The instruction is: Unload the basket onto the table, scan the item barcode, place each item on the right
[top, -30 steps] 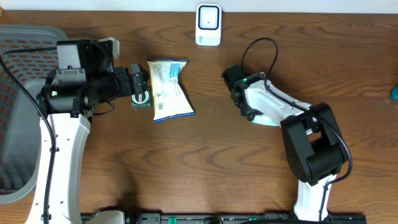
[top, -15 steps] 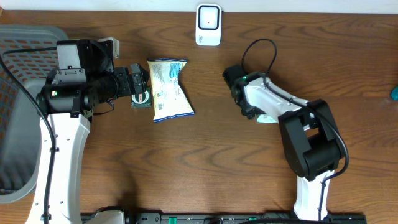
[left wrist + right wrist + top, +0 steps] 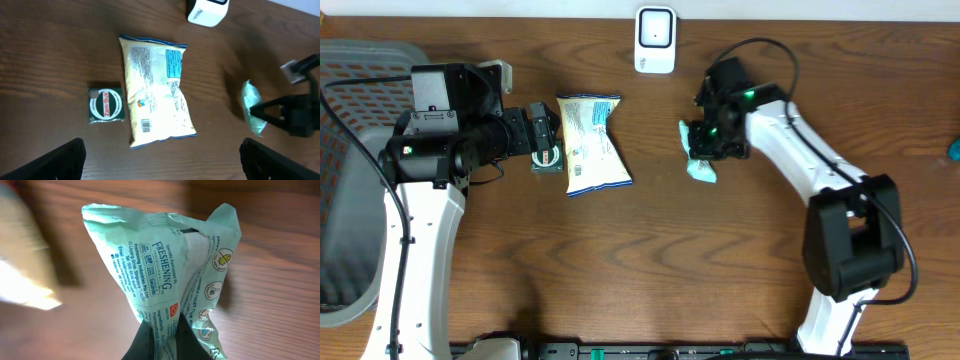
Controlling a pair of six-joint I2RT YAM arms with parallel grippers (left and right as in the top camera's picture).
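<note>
The right pincer [image 3: 159, 339] was clamped on a thin pinch of the green sachet [image 3: 165, 265], right of centre, short of the scanner [image 3: 655, 40]. The left pincer [image 3: 548, 142] stood wide and empty. Risk noted: the crumpled film could slip, or fold over its barcode.

Dark wood-grain table [image 3: 650, 260]; grey mesh basket [image 3: 350, 150] at left edge.

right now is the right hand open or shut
Shut on the green packet: in the wrist view the right hand pinches its crumpled edge, no gap showing.
</note>
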